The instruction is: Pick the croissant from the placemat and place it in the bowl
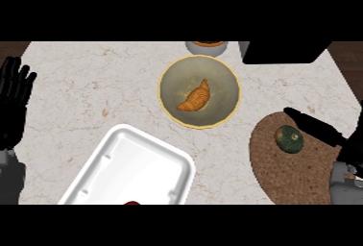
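Croissant (195, 98) lies inside the bowl (170, 72), free of both hands. Right hand (322, 130), fingers straight, reaches over the placemat (291, 175) at the surface's (92, 91) right edge, beside a green fruit (289, 139). Left hand (14, 98) rests open at the left edge. A white tray (135, 168) sits at the near edge.

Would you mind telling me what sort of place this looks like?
Most likely a kitchen counter: a marble-look countertop carries a bowl holding a croissant, a woven placemat and a white tray.
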`<action>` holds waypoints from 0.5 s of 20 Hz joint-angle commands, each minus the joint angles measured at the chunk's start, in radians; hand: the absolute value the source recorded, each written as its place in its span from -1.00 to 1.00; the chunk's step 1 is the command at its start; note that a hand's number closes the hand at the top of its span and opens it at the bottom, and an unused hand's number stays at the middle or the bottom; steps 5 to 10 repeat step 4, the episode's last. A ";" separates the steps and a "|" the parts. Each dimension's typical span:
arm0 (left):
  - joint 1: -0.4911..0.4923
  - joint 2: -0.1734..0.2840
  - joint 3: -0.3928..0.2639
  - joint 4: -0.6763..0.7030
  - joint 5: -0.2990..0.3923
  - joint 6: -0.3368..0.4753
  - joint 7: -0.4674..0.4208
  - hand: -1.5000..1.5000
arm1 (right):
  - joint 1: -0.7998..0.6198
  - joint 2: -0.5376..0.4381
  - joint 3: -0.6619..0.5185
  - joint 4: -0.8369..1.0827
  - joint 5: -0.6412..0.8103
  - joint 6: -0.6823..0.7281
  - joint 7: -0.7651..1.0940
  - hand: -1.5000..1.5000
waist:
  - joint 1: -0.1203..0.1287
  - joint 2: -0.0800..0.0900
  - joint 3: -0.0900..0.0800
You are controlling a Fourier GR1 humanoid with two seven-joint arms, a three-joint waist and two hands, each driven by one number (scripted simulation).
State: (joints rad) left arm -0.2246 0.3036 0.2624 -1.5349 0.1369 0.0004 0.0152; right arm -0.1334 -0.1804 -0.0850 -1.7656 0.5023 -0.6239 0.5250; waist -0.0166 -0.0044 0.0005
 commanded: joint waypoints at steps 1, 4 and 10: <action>0.026 -0.005 -0.008 -0.065 -0.004 0.004 0.027 0.00 | 0.174 -0.045 -0.069 -0.114 -0.160 0.057 -0.126 -1.00 | 0.009 0.002 0.000; 0.015 -0.017 0.007 -0.006 0.004 0.001 -0.024 0.00 | 0.259 -0.082 -0.167 -0.170 -0.332 0.135 -0.212 -1.00 | 0.004 0.002 0.000; 0.015 -0.017 0.007 -0.006 0.004 0.001 -0.024 0.00 | 0.259 -0.082 -0.167 -0.170 -0.332 0.135 -0.212 -1.00 | 0.004 0.002 0.000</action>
